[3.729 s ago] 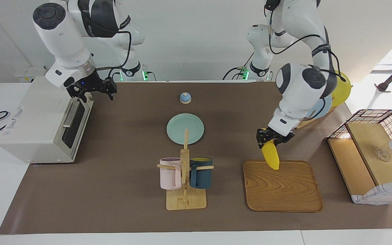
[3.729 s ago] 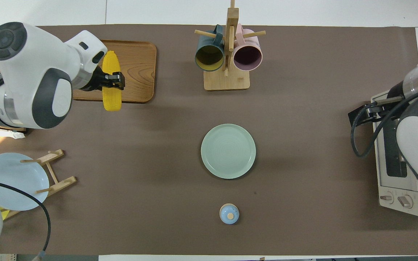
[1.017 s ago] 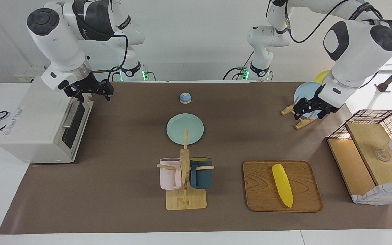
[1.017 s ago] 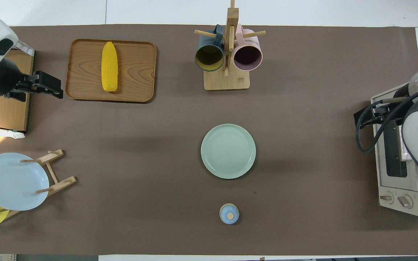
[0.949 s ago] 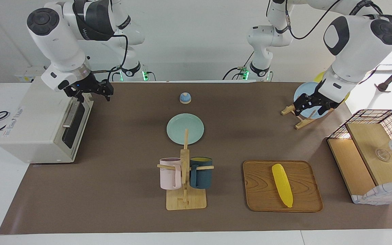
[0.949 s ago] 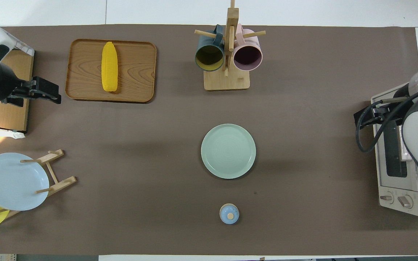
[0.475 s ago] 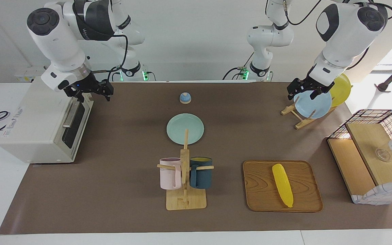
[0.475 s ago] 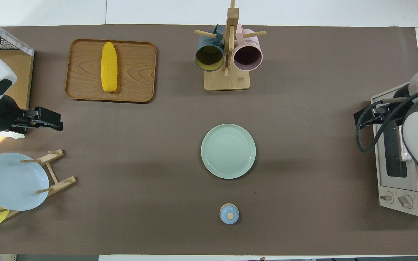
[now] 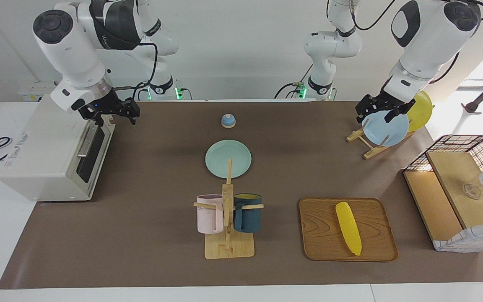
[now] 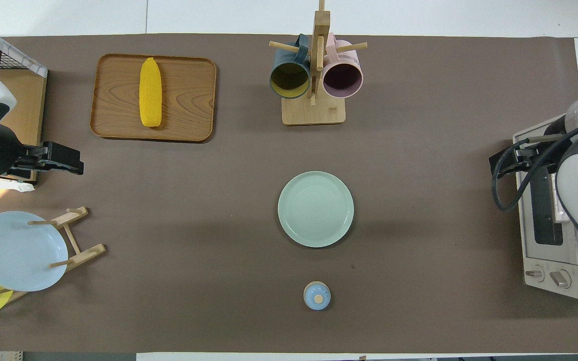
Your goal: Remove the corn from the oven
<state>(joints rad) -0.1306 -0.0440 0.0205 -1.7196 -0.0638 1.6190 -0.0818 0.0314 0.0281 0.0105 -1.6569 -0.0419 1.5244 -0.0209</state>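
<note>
The yellow corn (image 9: 348,228) lies flat on the wooden tray (image 9: 321,247), also seen from overhead as corn (image 10: 150,99) on tray (image 10: 188,100). The white oven (image 9: 44,155) stands at the right arm's end of the table with its dark glass door shut; it also shows in the overhead view (image 10: 552,250). My left gripper (image 9: 377,113) is open and empty, up in the air over the plate rack (image 9: 367,147); in the overhead view it (image 10: 68,160) shows beside the basket. My right gripper (image 9: 115,114) is open and empty, over the oven door's top edge; overhead it (image 10: 502,165) shows there too.
A mug rack (image 9: 228,247) with a pink and a dark blue mug stands beside the tray. A green plate (image 9: 228,158) and a small blue lidded pot (image 9: 228,121) lie mid-table. A wire-and-wood basket (image 9: 455,188) stands at the left arm's end.
The left gripper let go of the corn onto the tray, then rose and drew back over the plate rack. The right arm has hardly moved.
</note>
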